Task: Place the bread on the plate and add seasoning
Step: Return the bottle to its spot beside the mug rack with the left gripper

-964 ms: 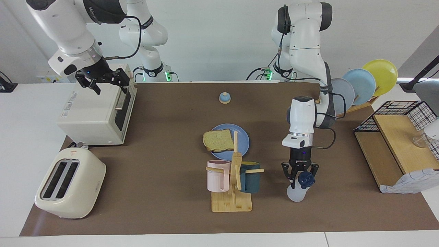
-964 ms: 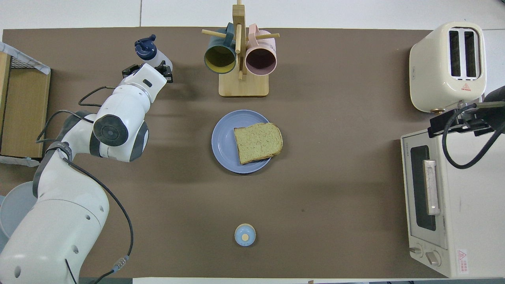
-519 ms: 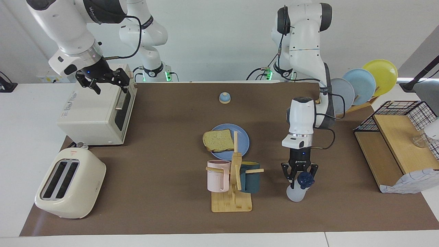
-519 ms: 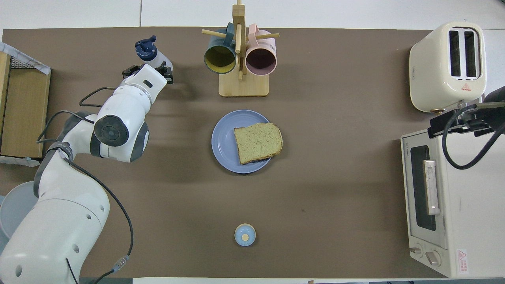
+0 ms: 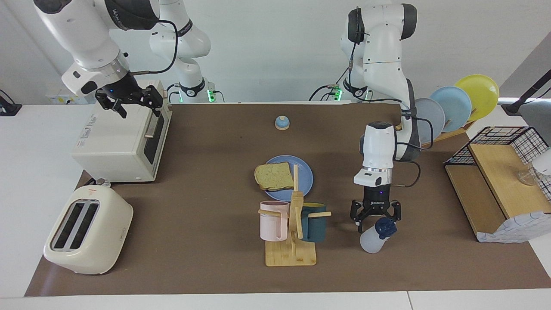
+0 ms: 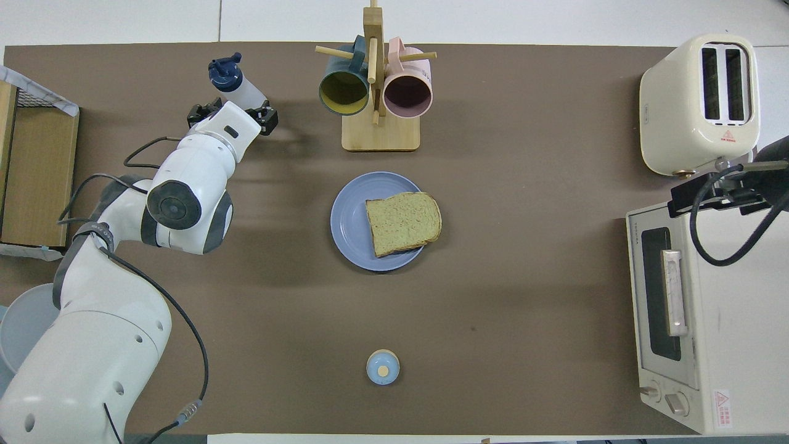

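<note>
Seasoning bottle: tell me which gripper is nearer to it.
Left. The left gripper hangs open right over the seasoning bottle; the right gripper is over the toaster oven.

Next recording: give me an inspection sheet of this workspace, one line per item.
Surface: brown mat on white table.
Job's things: bread on plate; seasoning standing on the mat.
Clutter: mug rack, bell, toaster, toaster oven, plate rack, wire shelf.
Grippers: left gripper open over the seasoning; right gripper open, waiting over the toaster oven.
Cables: on arms.
Surroundings: white wall.
</note>
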`<state>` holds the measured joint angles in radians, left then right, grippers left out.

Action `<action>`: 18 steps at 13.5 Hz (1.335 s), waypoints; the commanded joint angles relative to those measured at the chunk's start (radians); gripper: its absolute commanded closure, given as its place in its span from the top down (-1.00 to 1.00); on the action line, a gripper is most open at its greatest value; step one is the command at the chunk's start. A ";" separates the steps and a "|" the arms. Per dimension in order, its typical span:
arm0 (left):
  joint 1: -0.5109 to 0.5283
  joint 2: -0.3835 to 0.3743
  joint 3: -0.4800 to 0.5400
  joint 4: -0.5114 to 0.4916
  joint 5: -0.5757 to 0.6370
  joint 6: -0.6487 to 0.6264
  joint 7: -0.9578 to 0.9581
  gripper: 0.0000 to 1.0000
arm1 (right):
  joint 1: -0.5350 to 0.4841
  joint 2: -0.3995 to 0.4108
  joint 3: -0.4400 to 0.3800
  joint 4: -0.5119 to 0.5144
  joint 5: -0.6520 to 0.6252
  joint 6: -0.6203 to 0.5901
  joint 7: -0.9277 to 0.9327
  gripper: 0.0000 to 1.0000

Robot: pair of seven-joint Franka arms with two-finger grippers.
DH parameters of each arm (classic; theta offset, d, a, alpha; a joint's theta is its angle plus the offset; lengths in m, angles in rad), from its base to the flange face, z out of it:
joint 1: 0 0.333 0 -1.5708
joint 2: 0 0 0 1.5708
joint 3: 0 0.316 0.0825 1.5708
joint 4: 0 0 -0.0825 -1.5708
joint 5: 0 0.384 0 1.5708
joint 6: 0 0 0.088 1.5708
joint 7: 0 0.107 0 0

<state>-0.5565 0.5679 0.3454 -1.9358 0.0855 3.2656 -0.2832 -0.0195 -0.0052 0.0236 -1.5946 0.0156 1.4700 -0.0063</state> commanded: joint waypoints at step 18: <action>-0.157 -0.387 -0.020 -0.106 -0.059 -0.660 -0.083 1.00 | -0.010 -0.024 0.003 -0.024 0.047 -0.023 -0.026 1.00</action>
<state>-0.7144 0.2158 0.3295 -2.1187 0.0694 2.7872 -0.3620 -0.0195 -0.0062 0.0236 -1.5967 0.0407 1.4535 -0.0063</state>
